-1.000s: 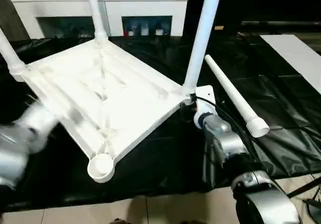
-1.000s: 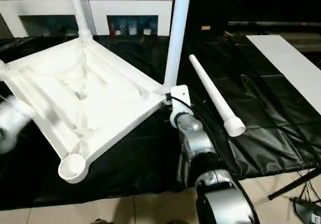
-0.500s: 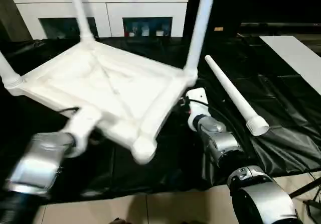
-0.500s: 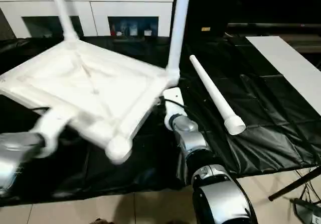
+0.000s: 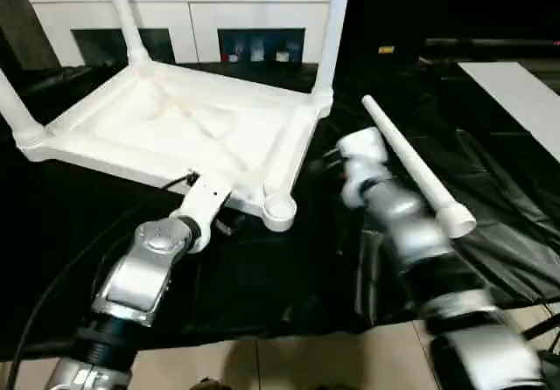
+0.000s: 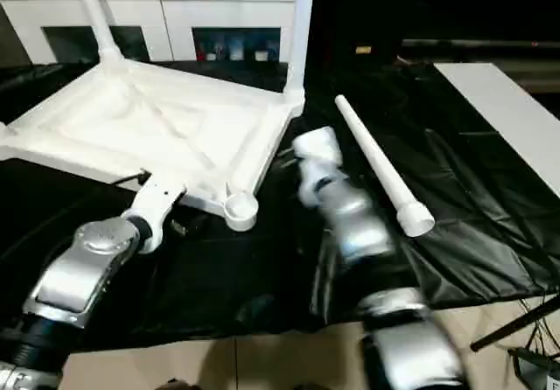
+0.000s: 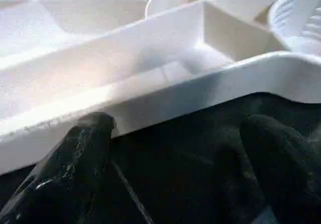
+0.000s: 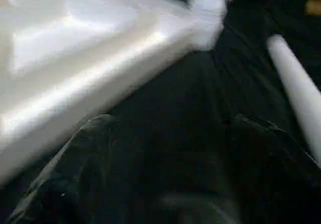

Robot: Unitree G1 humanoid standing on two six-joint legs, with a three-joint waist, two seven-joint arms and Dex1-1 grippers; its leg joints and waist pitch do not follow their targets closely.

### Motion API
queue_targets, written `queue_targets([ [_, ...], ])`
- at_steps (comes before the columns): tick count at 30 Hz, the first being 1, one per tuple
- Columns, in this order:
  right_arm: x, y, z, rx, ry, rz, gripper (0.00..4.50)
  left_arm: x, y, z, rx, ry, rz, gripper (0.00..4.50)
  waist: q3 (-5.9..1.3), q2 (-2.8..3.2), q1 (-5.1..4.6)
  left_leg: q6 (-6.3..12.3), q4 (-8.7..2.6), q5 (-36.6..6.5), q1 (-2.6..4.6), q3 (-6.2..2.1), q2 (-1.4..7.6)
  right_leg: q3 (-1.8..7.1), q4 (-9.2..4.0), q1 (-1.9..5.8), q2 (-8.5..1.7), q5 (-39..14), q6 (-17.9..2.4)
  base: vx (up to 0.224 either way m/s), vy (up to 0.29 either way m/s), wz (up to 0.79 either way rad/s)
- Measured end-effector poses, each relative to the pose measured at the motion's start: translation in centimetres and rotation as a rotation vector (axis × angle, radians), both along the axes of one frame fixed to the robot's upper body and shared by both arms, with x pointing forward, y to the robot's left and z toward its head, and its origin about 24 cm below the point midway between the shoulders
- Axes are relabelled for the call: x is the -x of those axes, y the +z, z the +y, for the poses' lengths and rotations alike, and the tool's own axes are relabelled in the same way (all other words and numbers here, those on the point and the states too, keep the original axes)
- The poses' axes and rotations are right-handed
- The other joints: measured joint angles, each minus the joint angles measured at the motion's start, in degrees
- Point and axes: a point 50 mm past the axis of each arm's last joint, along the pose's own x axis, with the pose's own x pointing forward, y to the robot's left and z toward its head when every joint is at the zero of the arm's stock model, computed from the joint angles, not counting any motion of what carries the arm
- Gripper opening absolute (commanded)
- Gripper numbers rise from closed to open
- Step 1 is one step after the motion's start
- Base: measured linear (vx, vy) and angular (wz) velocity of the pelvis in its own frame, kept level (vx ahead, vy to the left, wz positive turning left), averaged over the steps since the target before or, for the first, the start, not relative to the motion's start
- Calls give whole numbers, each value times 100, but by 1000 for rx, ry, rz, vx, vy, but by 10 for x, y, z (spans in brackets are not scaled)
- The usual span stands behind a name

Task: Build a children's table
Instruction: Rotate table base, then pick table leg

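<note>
Resting at the tabletop (image 5: 175,128) rim, left pincer (image 7: 170,158) spread wide.

Dim room, motion-blurred right arm (image 5: 411,233)

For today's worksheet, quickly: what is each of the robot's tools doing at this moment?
Left tool: open, holding nothing, at the tabletop edge.
Right tool: open, holding nothing, between the tabletop and the loose leg.

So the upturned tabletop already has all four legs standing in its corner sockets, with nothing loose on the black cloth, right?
Not quite. The left eye view shows three legs standing in the tabletop; the near corner socket is empty. The fourth leg lies loose on the black cloth, to the right of the tabletop.
</note>
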Motion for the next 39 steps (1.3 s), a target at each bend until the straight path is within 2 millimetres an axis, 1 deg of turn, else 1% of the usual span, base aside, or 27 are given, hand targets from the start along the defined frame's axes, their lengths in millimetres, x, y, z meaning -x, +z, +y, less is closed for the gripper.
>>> queue_targets([
  [1, -1, 1, -9, 25, -25, 33, 426, 5, 4, 0, 11, -61, 6, 450, 1, 2, -2, 0, 0, 0, -1, 0, 1, -1, 3, -3, 0, -3, 4, 0, 0, 0],
  [2, -3, 5, -25, 53, -71, 52, 443, 12, 8, 0, 11, -134, 18, 450, 4, 7, -5, 0, -1, 0, -2, 0, 1, 0, 2, -5, 1, -5, 3, 0, 0, 0],
  [4, -9, 17, -44, 81, -124, 66, 443, 22, 10, 5, 1, -223, 55, 450, 14, 29, -26, 0, 0, 0, 0, 2, 0, 3, 4, -7, 1, -8, 3, 0, 0, 0],
  [5, -12, 26, -56, 91, -157, 69, 443, 27, 11, 7, -1, -263, 76, 450, 15, 33, -39, 0, 0, 0, 0, 5, 0, 4, 5, -9, 2, -8, 2, 0, 0, 0],
  [8, -17, 41, -75, 109, -176, 97, 443, 31, 18, 4, 26, -330, 76, 450, 15, 33, -35, 0, 0, 0, 8, 4, 1, 3, 8, -4, 3, -8, 1, 0, 0, 0],
  [10, -18, 40, -80, 116, -159, 161, 443, 30, 26, -2, 50, -368, 62, 450, 15, 33, -35, 0, 4, 0, 10, 4, 1, 3, 13, -2, 3, -6, -1, 0, 0, 0],
  [12, -15, 32, -87, 100, -158, 241, 443, 29, 37, -9, 72, -416, 33, 450, 14, 33, -26, 0, 8, 0, 11, 3, 1, 3, 14, 2, 2, -3, -7, 0, 0, 0],
  [14, -10, 20, -88, 60, -149, 315, 443, 30, 43, -12, 89, -437, 17, 450, 17, 41, -29, 0, 14, 0, 10, 4, 1, 4, 17, 2, 1, -1, -9, 0, 0, 0],
  [16, -6, 12, -90, 41, -148, 366, 443, 30, 43, -13, 100, -439, 22, 450, 18, 42, -28, 0, 24, 0, 8, 4, 2, 4, 28, -1, 1, -2, -9, 0, 0, 0],
  [18, -6, 12, -93, 40, -155, 380, 443, 29, 45, -15, 105, -443, 18, 450, 18, 42, -26, 0, 39, 0, 6, 2, 5, 4, 44, -4, 1, -5, -9, 0, 0, 0],
  [20, -4, 9, -100, 79, -186, 394, 443, 26, 50, -17, 105, -451, 0, 450, 17, 41, -23, 0, 50, 0, 11, 1, 5, 4, 53, 0, 0, -5, -9, 0, 0, 0],
  [27, 6, -8, -112, 114, -242, 474, 443, 26, 50, -15, 107, -449, 10, 450, 21, 46, -27, 0, 56, 0, 11, -1, 4, 3, 66, -4, -2, -15, 8, 0, 0, 0],
  [29, 7, -8, -116, 120, -258, 479, 443, 26, 50, -15, 103, -447, 12, 450, 22, 47, -27, 0, 56, 0, 12, -2, 5, 2, 67, -4, -2, -14, 8, 0, 0, 0],
  [31, 9, -8, -121, 124, -270, 482, 417, 26, 50, -14, 101, -445, 12, 450, 22, 47, -26, 0, 56, 0, 11, -3, 5, 1, 66, -4, -2, -15, 8, 0, 0, 0],
  [32, 9, -8, -122, 124, -273, 483, 417, 26, 50, -14, 99, -444, 12, 450, 22, 47, -26, 0, 56, 0, 12, -3, 5, 2, 66, -3, -2, -15, 8, 0, 0, 0],
  [35, 9, -7, -122, 110, -279, 487, 385, 26, 50, -14, 96, -444, 12, 450, 22, 47, -32, 0, 57, 0, 11, -3, 5, 2, 66, -3, -2, -10, 1, 0, 0, 0],
  [36, 9, -7, -123, 108, -280, 487, 385, 26, 50, -13, 95, -444, 12, 450, 22, 47, -31, 0, 58, 0, 11, -3, 5, 2, 66, -3, -2, -3, -12, 0, 0, 0],
  [39, 9, -7, -123, 106, -282, 489, 355, 26, 50, -13, 93, -443, 14, 450, 22, 47, -28, 0, 58, 0, 11, -3, 5, 2, 65, -3, -2, 2, -19, 0, 0, 0],
])
